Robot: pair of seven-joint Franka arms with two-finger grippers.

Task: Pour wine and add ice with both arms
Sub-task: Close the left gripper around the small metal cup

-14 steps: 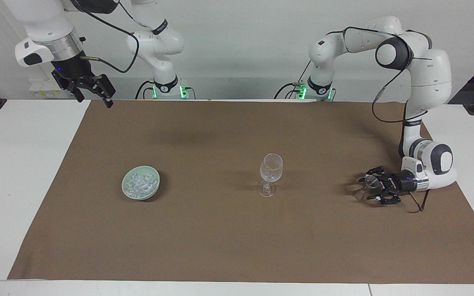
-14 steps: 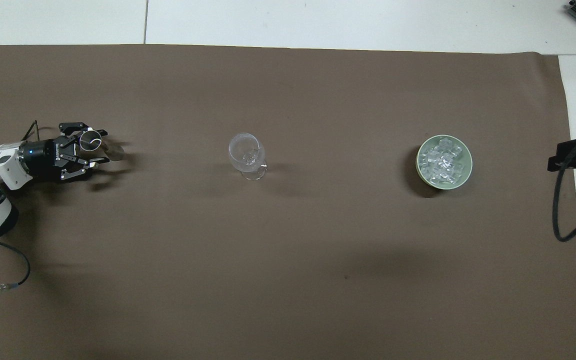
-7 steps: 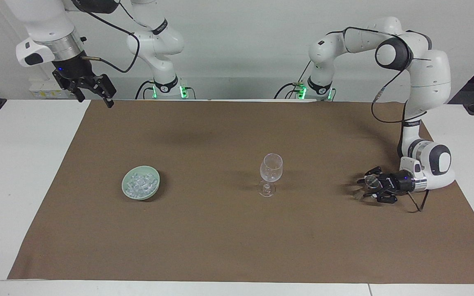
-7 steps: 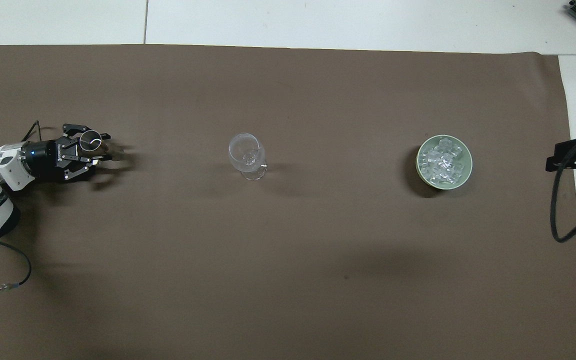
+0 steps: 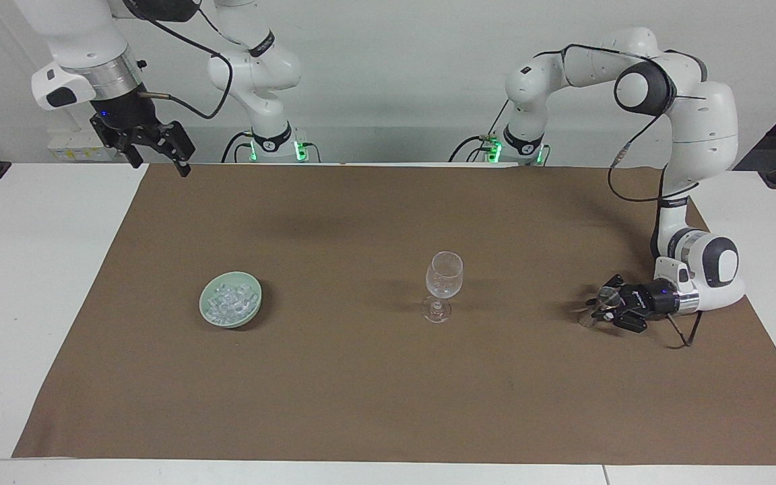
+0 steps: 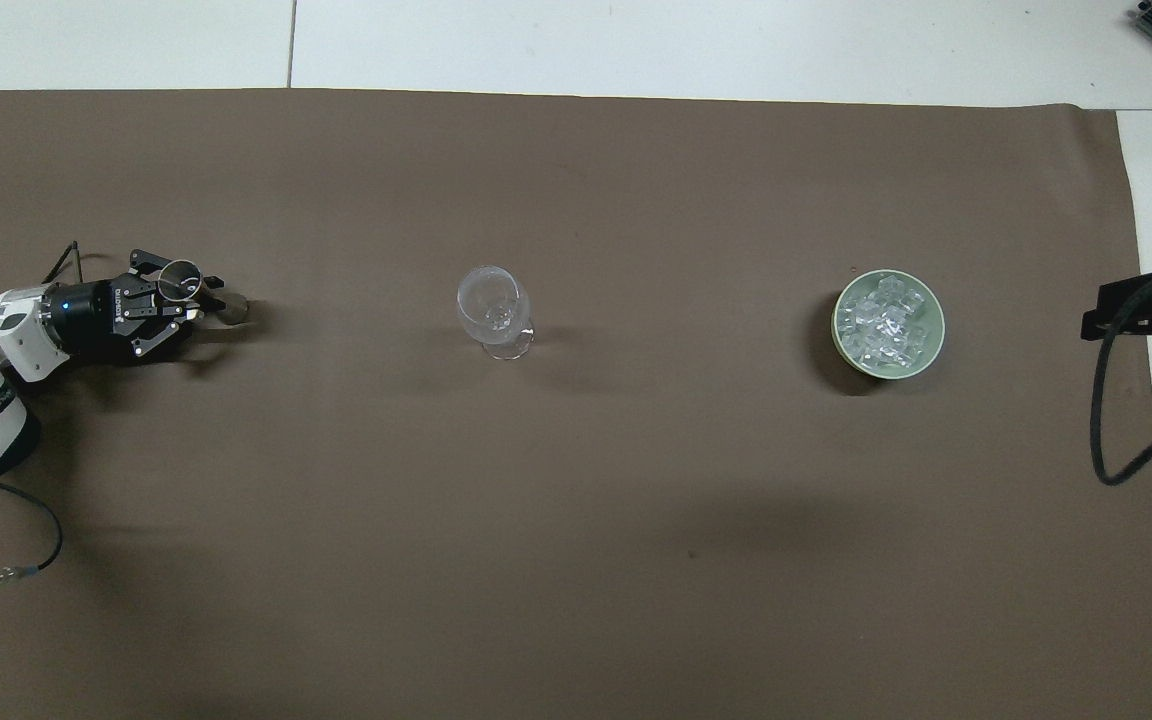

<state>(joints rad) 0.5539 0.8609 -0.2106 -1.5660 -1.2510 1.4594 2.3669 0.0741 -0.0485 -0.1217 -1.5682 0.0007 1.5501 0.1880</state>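
Lying low, the left hand (image 5: 605, 304) grips a small metal jigger (image 5: 597, 306).

Bright, even light; soft shadows

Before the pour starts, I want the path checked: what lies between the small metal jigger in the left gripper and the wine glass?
Only bare brown mat between the small metal jigger and the wine glass, clearest in the overhead view.
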